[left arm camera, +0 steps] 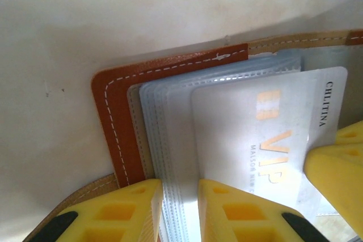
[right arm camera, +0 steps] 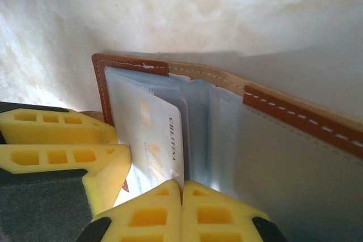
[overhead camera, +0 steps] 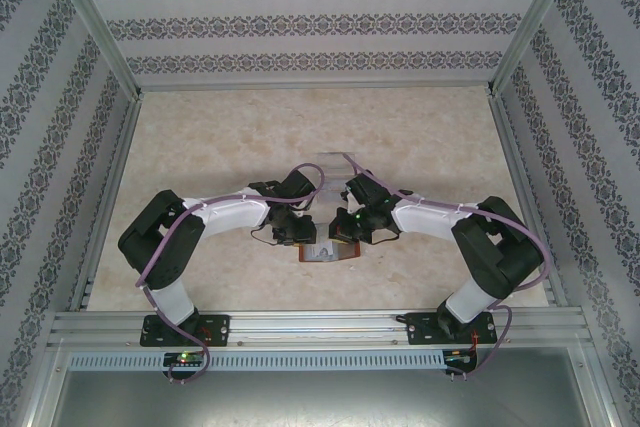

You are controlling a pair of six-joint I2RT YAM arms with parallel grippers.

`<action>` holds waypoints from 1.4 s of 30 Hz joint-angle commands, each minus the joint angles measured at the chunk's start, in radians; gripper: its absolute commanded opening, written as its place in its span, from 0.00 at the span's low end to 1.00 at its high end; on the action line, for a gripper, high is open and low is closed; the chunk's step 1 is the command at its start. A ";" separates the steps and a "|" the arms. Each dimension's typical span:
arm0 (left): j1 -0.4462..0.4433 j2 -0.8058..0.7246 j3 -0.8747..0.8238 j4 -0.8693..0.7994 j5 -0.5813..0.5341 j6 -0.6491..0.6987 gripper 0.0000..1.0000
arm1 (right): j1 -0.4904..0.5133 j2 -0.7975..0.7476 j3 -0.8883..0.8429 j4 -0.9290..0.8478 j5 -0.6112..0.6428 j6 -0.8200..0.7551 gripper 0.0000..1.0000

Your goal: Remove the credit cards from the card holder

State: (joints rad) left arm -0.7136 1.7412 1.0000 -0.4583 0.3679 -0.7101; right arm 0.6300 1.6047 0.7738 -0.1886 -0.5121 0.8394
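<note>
You have the card holder (overhead camera: 330, 251) lying open on the bench (overhead camera: 220, 147), midway between its left and right edges and nearer the near edge than the far one, with both arms bent in over it. In your left wrist view the holder's reddish-brown stitched cover (left arm camera: 113, 123) lies flat and a stack of clear sleeves (left arm camera: 164, 134) fans out over it. The topmost sleeve carries a pale credit card (left arm camera: 255, 134) with gold VIP lettering, and its printed end sticks out past the sleeve mouth. Whether the sleeves underneath hold more cards, you cannot tell from here. Your left gripper (left arm camera: 180, 208) has its yellow jaws partly open with the sleeve edges between them, so it is not clamping the holder there. Your right gripper (right arm camera: 182, 208) is closed tight, pad against pad, and the exposed edge of the credit card (right arm camera: 153, 134) runs straight into the seam between them, so it is pinching that card. Beyond the card, more sleeves (right arm camera: 198, 123) stand up along the fold, and the other half of the cover (right arm camera: 295, 111) stretches away to the right
</note>
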 commanded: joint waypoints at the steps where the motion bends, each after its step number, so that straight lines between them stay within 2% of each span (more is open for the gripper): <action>1: -0.012 0.047 -0.004 -0.046 -0.004 0.015 0.25 | -0.018 -0.030 -0.025 -0.009 0.016 -0.008 0.03; 20: -0.013 0.046 -0.006 -0.043 -0.004 0.018 0.25 | -0.092 -0.131 -0.038 -0.186 0.087 -0.106 0.02; 42: -0.013 0.047 -0.011 -0.030 0.002 0.016 0.25 | -0.090 -0.127 -0.022 -0.226 0.106 -0.134 0.02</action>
State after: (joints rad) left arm -0.7132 1.7443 1.0039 -0.4606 0.3687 -0.7101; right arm 0.5453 1.4845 0.7441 -0.3664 -0.4423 0.7258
